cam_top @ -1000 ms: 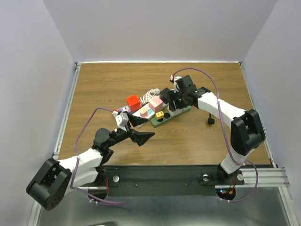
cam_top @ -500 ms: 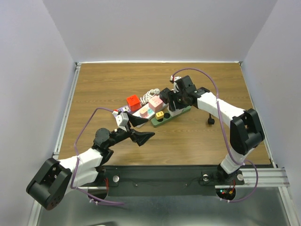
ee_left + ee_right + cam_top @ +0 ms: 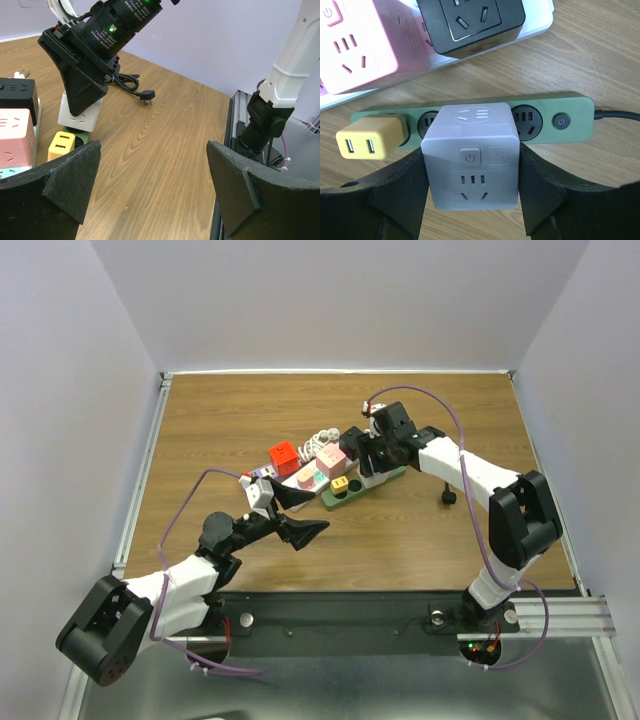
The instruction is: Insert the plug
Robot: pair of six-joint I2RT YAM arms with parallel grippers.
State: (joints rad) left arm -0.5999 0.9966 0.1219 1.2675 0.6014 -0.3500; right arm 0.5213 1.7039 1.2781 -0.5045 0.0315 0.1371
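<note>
Though overhead masks contact | right fingers (image 3: 395, 197) clasp plug (image 3: 470, 155) (on green strip (image 3: 570, 112))

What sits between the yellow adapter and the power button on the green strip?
The white cube adapter, held by the right gripper, seen in the right wrist view.

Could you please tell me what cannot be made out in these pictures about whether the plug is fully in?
- Right wrist view: the prongs of the white cube adapter and the socket under it on the green power strip are hidden by the adapter's own body.
- Top view: the right gripper covers the adapter.
- Right wrist view: the strip's black cable is cut off by the right edge.
</note>
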